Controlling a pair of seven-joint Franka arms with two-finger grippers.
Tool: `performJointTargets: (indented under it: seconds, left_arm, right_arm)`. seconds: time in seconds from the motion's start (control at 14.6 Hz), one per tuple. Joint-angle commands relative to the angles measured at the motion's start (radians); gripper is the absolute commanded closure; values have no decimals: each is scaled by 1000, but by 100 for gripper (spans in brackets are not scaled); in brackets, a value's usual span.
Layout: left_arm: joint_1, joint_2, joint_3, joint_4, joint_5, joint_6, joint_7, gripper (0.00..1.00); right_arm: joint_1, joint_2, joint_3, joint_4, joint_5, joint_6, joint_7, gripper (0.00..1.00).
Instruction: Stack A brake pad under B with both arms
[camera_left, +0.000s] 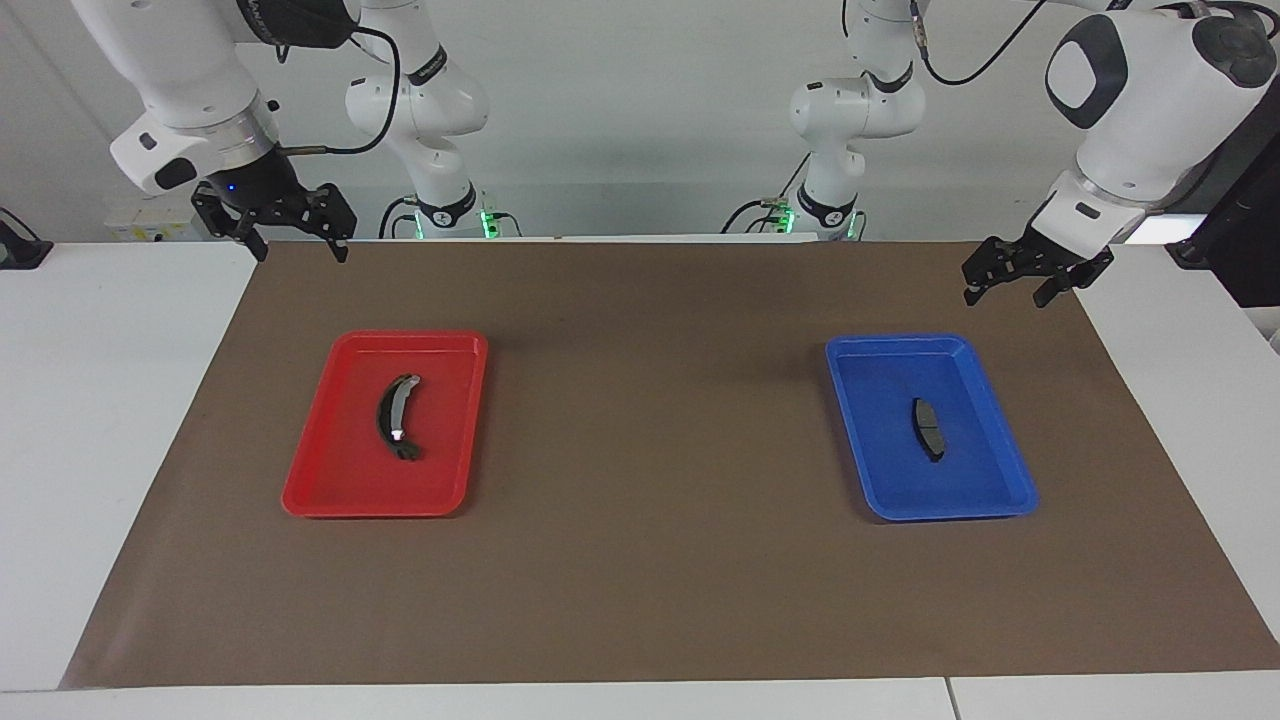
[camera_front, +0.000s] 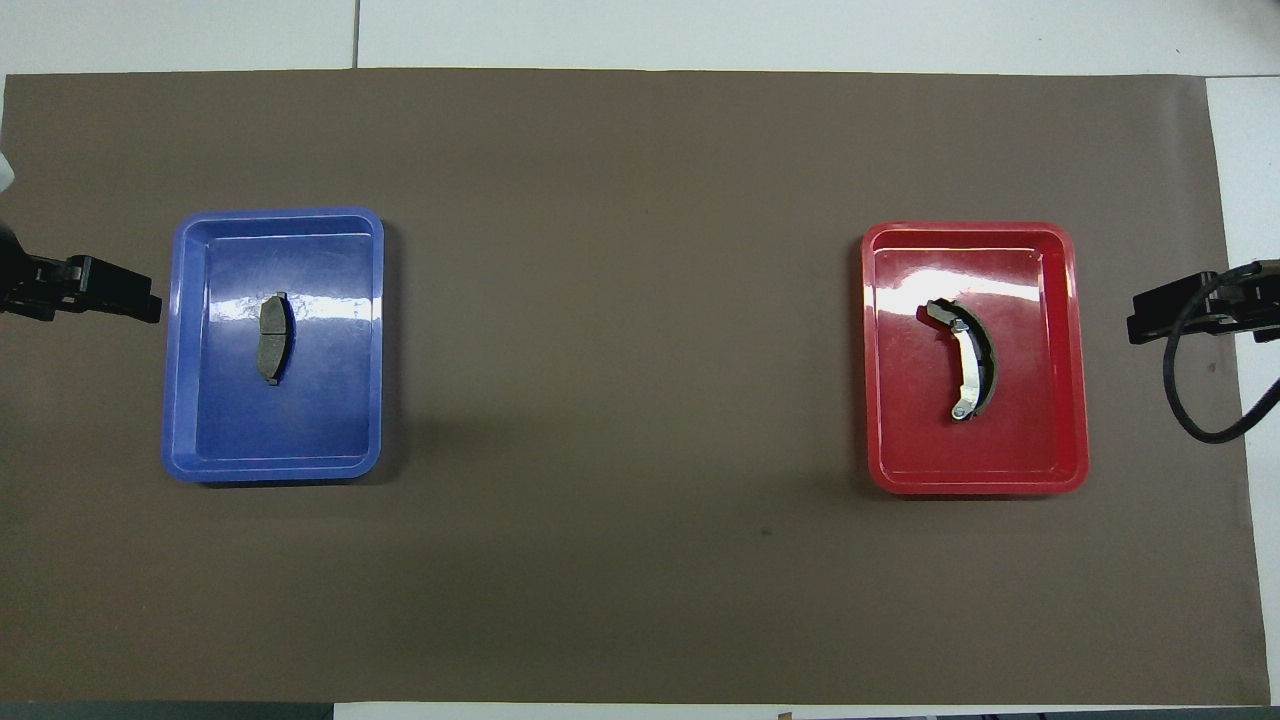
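Observation:
The A brake pad (camera_left: 928, 428), short, matte and dark grey, lies in a blue tray (camera_left: 960, 485) toward the left arm's end; it also shows in the overhead view (camera_front: 272, 338). B (camera_left: 397, 417), the longer crescent pad with a silvery edge, lies in a red tray (camera_left: 350, 475) toward the right arm's end, and also shows from overhead (camera_front: 965, 362). My left gripper (camera_left: 1008, 296) hangs open and empty over the mat's edge beside the blue tray. My right gripper (camera_left: 298, 252) hangs open and empty over the mat's edge, apart from the red tray.
A brown mat (camera_left: 650, 450) covers the table between the two trays. From overhead, the blue tray (camera_front: 330, 410) and red tray (camera_front: 1035, 430) stand well apart, with the left gripper (camera_front: 120, 292) and right gripper (camera_front: 1150, 320) at the mat's ends.

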Motion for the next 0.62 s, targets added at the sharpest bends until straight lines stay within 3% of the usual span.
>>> performJointTargets:
  seconds: [0.0,0.21,0.41,0.55]
  left_arm:
    - [3,-11,-4,-6,1,9,14,1]
    - [-1,-16,-2,-26,1,21,14,1]
    - [-4,-74,-4,-178,1,193,5,2]
    - [-6,-68,-4,-236,1,269,5,2]
  right_arm:
    - [-19,-21,10,-27,1,16,-23,0]
    - [-19,-21,10,-27,1,16,-23,0]
    - [-19,-21,10,-27,1,16,-23,0]
    - [-19,-21,10,-27,3,15,-23,0]
